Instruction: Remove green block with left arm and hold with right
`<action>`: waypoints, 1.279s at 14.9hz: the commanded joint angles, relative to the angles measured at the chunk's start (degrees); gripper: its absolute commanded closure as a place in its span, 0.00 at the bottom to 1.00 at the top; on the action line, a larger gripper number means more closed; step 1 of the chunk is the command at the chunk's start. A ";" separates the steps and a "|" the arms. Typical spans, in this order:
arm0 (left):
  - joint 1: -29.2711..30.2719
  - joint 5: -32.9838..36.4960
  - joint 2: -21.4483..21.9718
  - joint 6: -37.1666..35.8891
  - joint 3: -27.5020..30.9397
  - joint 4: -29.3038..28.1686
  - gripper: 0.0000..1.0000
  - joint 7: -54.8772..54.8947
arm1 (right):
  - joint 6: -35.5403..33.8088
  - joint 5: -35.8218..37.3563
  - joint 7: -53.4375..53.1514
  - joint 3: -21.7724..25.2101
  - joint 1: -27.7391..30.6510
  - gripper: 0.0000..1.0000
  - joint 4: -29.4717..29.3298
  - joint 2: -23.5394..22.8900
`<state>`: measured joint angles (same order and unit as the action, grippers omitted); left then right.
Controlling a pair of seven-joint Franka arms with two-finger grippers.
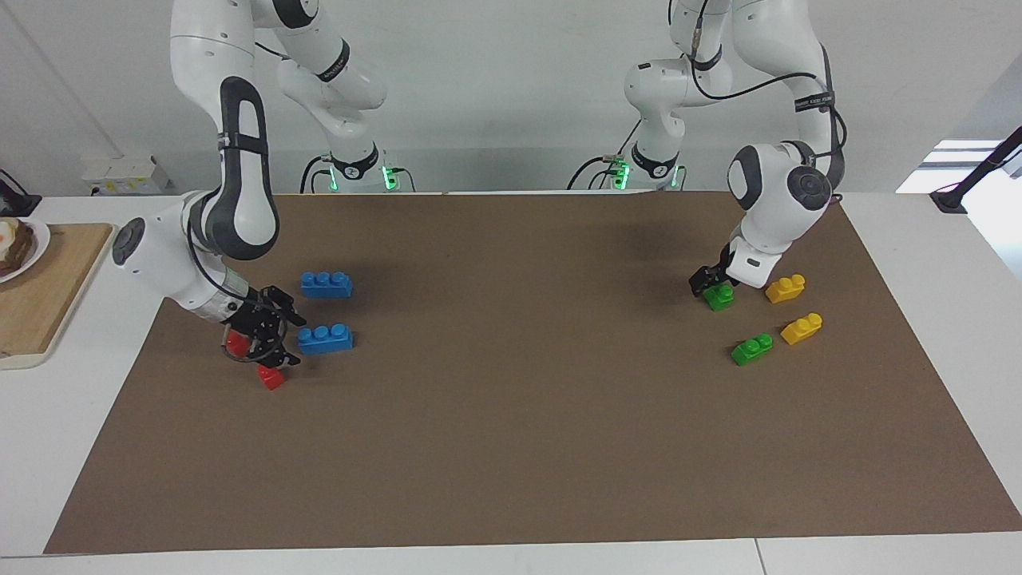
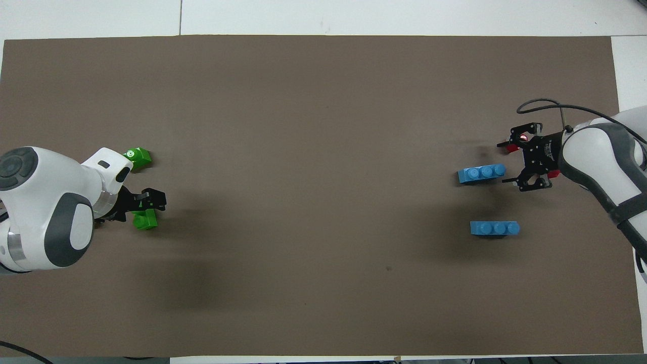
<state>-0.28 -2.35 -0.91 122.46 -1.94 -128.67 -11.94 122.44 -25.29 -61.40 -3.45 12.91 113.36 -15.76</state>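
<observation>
Facing view shows my left tool [image 1: 706, 281] spread just above the green block [image 1: 718, 297], a light, stiff, slick brick beside the yellow brick [image 1: 786, 288]; I'd pinch its flat sides.

A white bench [image 1: 511, 559] covered by a brown mat [image 1: 519, 415] stands against a plain white wall [image 1: 511, 88], with a wooden board [image 1: 40, 295] and a plate [image 1: 32, 247] at the right arm's end and bright window light [image 1: 950, 164] at the left arm's end.
</observation>
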 commanded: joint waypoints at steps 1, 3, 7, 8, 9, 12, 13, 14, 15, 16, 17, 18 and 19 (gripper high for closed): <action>-0.69 0.94 2.13 -8.52 0.53 6.04 0.00 -0.80 | -4.66 0.94 -1.18 -0.59 0.98 0.05 -2.70 3.09; -0.60 0.94 3.27 -15.11 0.45 11.57 0.00 -0.80 | -4.85 1.73 -0.39 -0.59 1.41 0.04 -3.93 5.11; -0.60 1.03 6.18 -17.34 0.27 14.24 0.00 -0.62 | -6.86 8.84 4.85 -0.86 0.45 0.01 -9.73 5.47; -0.51 1.03 5.92 -17.43 0.27 15.28 0.00 -0.54 | -7.91 11.47 8.36 -1.03 -0.16 0.00 -10.26 6.43; -0.25 1.12 5.31 -18.30 0.27 17.55 0.00 -0.28 | -9.14 13.93 12.83 -1.29 -0.34 0.00 -10.35 7.66; -0.60 2.52 3.37 -23.13 0.18 22.92 0.00 0.34 | -12.22 16.23 24.62 -1.47 -1.57 0.00 -10.70 10.74; -0.60 2.61 2.85 -23.40 0.18 23.98 0.00 1.30 | -13.10 17.89 27.96 -1.56 -2.62 0.00 -10.71 11.79; -0.60 2.61 2.23 -23.23 0.18 24.52 0.00 1.57 | -14.15 20.00 30.61 -1.56 -3.67 0.00 -10.71 12.67; -0.69 2.79 2.05 -23.66 0.18 25.22 0.00 1.66 | -15.21 21.41 32.98 -1.56 -4.29 0.00 -10.71 13.81; -0.69 2.88 1.79 -24.36 0.10 25.92 0.00 1.75 | -16.00 21.86 35.70 -1.56 -5.08 0.00 -10.71 14.69; -0.69 3.40 1.09 -25.41 0.10 26.54 0.00 3.14 | -17.14 21.95 39.12 -1.56 -5.44 0.00 -10.71 15.75; -1.30 3.67 0.47 -25.60 0.01 26.80 0.00 5.68 | -17.50 22.04 42.20 -1.56 -5.70 0.00 -10.71 16.45; -2.09 3.67 0.38 -25.78 0.09 26.89 0.00 6.57 | -17.59 22.30 44.32 -1.56 -5.97 0.00 -10.71 16.63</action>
<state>-0.62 -0.23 1.46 99.01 -2.15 -104.38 -7.87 105.74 -4.54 -22.64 -4.83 6.92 102.24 -0.48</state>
